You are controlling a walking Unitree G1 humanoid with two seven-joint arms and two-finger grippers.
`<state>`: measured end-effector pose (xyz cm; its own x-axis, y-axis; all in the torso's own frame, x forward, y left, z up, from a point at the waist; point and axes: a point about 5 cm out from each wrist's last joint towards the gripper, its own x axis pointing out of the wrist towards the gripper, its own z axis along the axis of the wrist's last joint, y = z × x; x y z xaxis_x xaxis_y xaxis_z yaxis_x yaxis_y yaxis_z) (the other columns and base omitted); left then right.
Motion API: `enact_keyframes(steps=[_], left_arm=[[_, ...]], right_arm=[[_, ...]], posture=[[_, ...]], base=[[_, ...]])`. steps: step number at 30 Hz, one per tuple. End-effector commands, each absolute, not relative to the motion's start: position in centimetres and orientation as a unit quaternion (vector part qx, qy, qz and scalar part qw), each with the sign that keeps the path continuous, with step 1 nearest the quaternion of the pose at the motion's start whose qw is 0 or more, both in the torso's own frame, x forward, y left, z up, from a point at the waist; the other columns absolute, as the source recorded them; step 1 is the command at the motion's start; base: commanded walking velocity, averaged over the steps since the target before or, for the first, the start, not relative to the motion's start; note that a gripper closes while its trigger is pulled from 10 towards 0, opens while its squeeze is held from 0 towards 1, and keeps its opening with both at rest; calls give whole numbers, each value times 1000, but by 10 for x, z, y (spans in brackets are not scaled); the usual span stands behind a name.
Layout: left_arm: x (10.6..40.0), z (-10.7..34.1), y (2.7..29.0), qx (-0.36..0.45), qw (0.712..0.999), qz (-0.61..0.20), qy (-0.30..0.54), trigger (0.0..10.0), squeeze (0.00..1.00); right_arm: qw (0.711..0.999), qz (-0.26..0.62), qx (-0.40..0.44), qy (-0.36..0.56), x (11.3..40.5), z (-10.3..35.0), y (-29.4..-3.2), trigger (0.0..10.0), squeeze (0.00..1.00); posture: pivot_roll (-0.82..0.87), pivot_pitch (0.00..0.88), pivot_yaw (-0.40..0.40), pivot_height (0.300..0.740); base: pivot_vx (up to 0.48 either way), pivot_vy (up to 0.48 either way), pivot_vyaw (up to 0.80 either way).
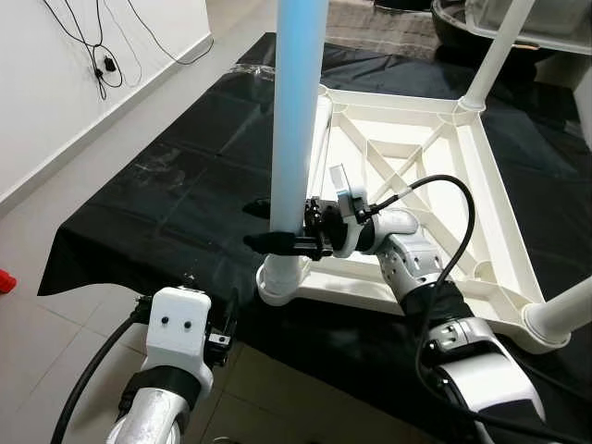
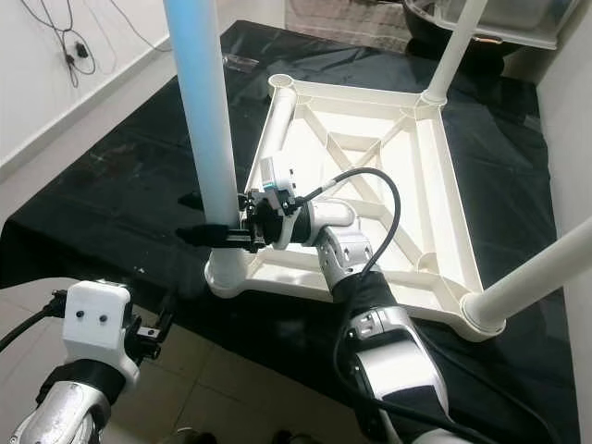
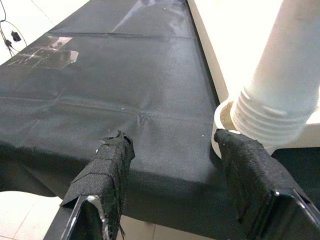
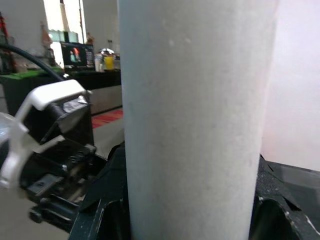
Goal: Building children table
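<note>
Floor: We see pale tiles on the near and left side, under our arms.
Black cloth: A big black sheet lies over a raised work table, and the table top rests on it.
Wall: A white wall stands on the left, with black cables hanging down it.
Far side: We see a brown rug and a dark round thing at the far edge, too blurry to name.
Table top: The white table top lies upside down on the cloth, so we see its ribs and cross bars.
Our leg: A pale tube leg stands upright at the near left corner of the table top, with its end in the round corner socket.
Screw end: In the left wrist view we see the ridged end of that leg sitting in the socket.
Other legs: One white leg stands at the far right corner and another at the near right corner.
Right claw: Our right gripper reaches in from the right and its black fingers are clamped around the pale leg, low down, just above the socket.
Left claw: Our left gripper waits near the cloth edge, just beside the socket, with its two padded fingers spread apart and holding nothing.
In the way: The tall leg hides part of the table top's left rail from our eyes.
</note>
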<state>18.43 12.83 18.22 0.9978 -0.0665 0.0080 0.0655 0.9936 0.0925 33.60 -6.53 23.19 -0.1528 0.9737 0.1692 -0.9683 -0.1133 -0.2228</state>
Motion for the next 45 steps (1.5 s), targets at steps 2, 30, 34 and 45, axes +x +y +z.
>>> enact_keyframes(steps=[2,30,34,45], left_arm=[[181,183,130,53,998,-32,-4,10000,0],[183,183,129,53,998,-35,-8,10000,0],[182,184,129,53,998,-36,-8,10000,0],[181,183,129,54,998,-34,-6,10000,0]], right_arm=[[638,765,8,-86,329,206,-58,10000,0],[674,729,-13,-116,344,230,-58,10000,0],[671,733,-16,-108,342,224,-58,10000,0],[696,711,-24,-98,348,217,-58,10000,0]], posture=[[175,216,-78,740],[171,195,-85,740],[172,202,-85,740],[172,213,-88,740]], base=[[0,0,0],[0,0,0],[0,0,0],[0,0,0]])
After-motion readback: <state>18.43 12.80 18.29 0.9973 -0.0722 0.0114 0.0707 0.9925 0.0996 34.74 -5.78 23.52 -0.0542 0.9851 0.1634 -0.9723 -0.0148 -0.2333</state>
